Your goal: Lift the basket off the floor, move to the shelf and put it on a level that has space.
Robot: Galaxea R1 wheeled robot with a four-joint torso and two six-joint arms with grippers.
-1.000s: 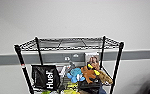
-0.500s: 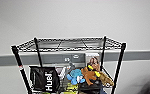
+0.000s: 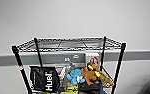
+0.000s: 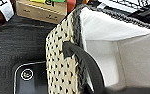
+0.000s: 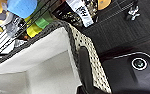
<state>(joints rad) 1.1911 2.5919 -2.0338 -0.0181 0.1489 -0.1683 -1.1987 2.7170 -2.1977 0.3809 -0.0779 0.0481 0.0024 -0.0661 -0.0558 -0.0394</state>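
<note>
We see the basket (image 4: 66, 65) up close at both wrists, mouth upward, white lining bare; long axis unclear. Gripper fingers: we cannot tell. The shelf (image 3: 68, 62) fills mid-frame, top level (image 3: 71, 44) bare (plush toys (image 3: 87, 75) one tier lower).

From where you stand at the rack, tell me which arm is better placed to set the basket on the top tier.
Neither alone, I'd judge. The left wrist view sits at one black loop handle of the basket, the right wrist view at the other handle. The top tier looks bare.
</note>
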